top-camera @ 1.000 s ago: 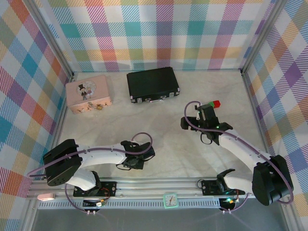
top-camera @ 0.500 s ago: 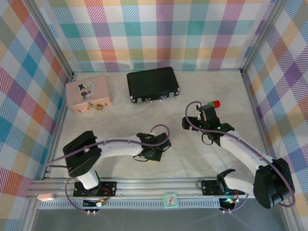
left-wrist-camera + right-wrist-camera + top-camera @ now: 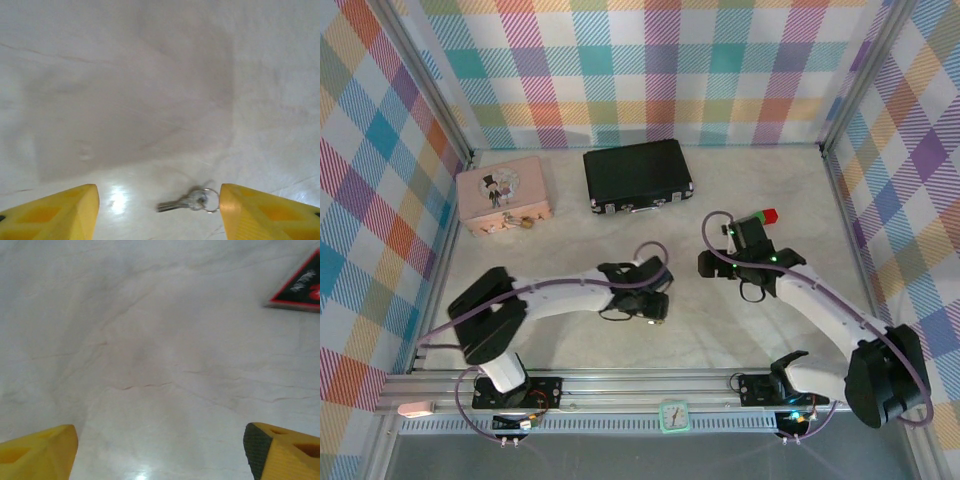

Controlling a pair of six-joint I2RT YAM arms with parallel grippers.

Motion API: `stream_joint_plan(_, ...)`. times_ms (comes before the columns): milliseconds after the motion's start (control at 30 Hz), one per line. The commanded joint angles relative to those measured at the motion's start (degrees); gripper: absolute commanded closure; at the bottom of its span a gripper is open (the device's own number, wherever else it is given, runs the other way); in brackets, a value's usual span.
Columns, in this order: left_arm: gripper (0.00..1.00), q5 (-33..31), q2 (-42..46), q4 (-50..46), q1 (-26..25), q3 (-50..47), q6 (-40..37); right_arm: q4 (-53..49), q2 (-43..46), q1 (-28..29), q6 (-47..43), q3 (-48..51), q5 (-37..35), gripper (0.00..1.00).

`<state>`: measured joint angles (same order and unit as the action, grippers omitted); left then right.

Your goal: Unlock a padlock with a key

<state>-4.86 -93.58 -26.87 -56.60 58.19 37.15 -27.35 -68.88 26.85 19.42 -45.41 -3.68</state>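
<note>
Left wrist view supplies the close detail: a tiny slim silvery key [image 3: 186, 203] on a ring lies flat on the pale marbled counter [image 3: 150, 100], between the parted yellow fingers of the left gripper [image 3: 159, 194], not clamped. Top external view gives the wider scene. The tiny brass-coloured padlock [image 3: 525, 222] sits well apart at the front of a pink rectangular box [image 3: 505, 190], near a black hard case [image 3: 638, 172]. The left arm stretches low to mid-counter. The right gripper [image 3: 160, 435], fingers also apart over bare counter, points away from a green-and-red block [image 3: 761, 217]. Right wrist view adds a red-edged black triangular shape [image 3: 300, 285].
</note>
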Motion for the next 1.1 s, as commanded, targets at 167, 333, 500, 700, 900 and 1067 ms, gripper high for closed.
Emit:
stream_joint_plan(167, 0.32, -8.32, 14.43, 3.99, 10.78, -8.16, 3.11, -7.0, -7.84, 12.69, 10.94, -5.0, 10.13, 0.28)
stream_joint_plan(333, 0.29, -11.75, 19.0, 9.89, 15.12, -13.76, 7.13, -7.55, -11.08, 19.88, 18.38, -5.44, 11.77, 0.4)
stream_joint_plan(500, 0.29, -12.51, 19.3, 9.27, 17.23, -13.09, 5.54, -4.93, -16.81, 24.43, 22.01, -6.27, 12.37, 0.53)
stream_joint_plan(700, 0.29, -12.17, 19.56, 10.34, 17.75, -13.65, 5.73, -2.02, -22.07, 27.24, 23.45, -8.35, 12.56, 0.58)
stream_joint_plan(900, 0.29, -12.61, 20.87, 10.38, 17.97, -14.73, 6.29, 1.51, -24.24, 27.38, 25.96, -7.27, 11.88, 0.65)
stream_joint_plan(1067, 0.29, -13.88, 22.88, 8.5, 18.01, -15.07, 6.18, 0.81, -26.03, 27.39, 26.52, -7.59, 11.24, 0.68)
